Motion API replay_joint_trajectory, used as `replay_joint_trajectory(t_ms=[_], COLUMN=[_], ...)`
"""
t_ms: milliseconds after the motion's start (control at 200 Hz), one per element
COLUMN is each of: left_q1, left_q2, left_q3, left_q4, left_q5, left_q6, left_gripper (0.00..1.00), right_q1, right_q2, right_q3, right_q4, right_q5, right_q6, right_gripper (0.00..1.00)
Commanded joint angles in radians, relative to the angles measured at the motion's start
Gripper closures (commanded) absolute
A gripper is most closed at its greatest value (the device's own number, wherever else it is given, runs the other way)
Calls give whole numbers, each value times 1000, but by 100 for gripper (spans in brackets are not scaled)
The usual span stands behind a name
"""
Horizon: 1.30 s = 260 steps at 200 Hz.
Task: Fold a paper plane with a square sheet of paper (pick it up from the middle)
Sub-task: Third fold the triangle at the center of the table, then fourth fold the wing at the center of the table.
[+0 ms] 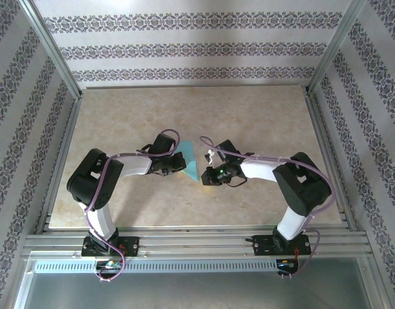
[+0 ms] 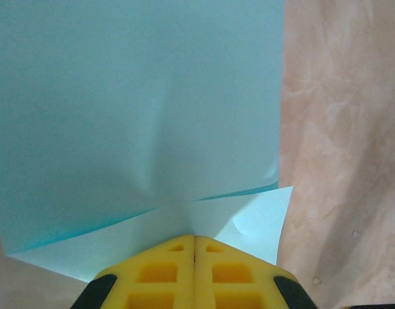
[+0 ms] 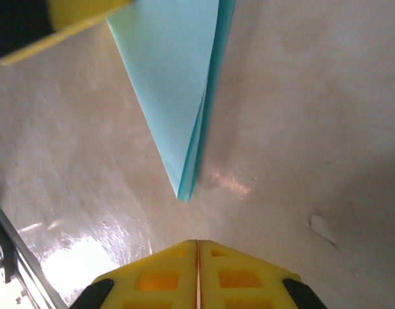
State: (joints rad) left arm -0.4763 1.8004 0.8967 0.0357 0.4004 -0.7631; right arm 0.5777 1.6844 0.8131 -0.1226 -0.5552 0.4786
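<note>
The turquoise sheet of paper (image 1: 189,159) is folded into a layered wedge with one sharp tip and lies at the middle of the table. My left gripper (image 1: 176,162) is shut over it; in the left wrist view the yellow jaws (image 2: 194,238) are on top of the folded flap. My right gripper (image 1: 207,176) sits just right of the pointed end. Its jaws (image 3: 198,243) are pressed together with nothing between them, a short gap short of the paper's tip (image 3: 184,187). A left fingertip (image 3: 68,19) shows at the top left of the right wrist view.
The beige marbled tabletop (image 1: 261,122) is ringed by aluminium rails (image 1: 197,238) and patterned walls. A small pale mark shows on the table at the right of the right wrist view.
</note>
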Motion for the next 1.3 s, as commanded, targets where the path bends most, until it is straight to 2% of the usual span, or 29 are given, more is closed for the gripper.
replay_joint_trajectory(t_ms=[0, 80, 125, 170, 370, 540, 740, 1009, 1164, 1294], left_q1=[1, 10, 29, 61, 225, 289, 290, 283, 257, 205], left_q2=[-22, -72, -98, -124, -243, -336, -364, -292, -245, -211], left_q3=[72, 101, 101, 81, -68, -148, -210, -225, -221, -232], left_q4=[-69, -80, -91, -87, -23, -49, 6, 100, 113, 194], left_q5=[37, 41, 29, 27, 41, 37, 122, 235, 278, 306], left_q6=[81, 87, 74, 50, -32, -36, -31, -67, -88, -146], left_gripper=[88, 77, 75, 74, 59, 47, 36, 32, 30, 32], right_q1=[-2, 15, 26, 30, 86, 105, 79, 68, 49, 30], right_q2=[-100, -150, -163, -152, 52, 197, 255, 319, 274, 230], right_q3=[-8, -22, -13, 19, 255, 369, 380, 380, 279, 204], right_q4=[64, 101, 101, 78, -2, -24, -34, -82, -51, 1], right_q5=[102, 204, 278, 315, 243, 252, 256, 248, 245, 200], right_q6=[17, 13, 22, 34, -6, 34, 54, 68, 99, 120], right_gripper=[80, 72, 62, 59, 67, 72, 72, 72, 73, 73])
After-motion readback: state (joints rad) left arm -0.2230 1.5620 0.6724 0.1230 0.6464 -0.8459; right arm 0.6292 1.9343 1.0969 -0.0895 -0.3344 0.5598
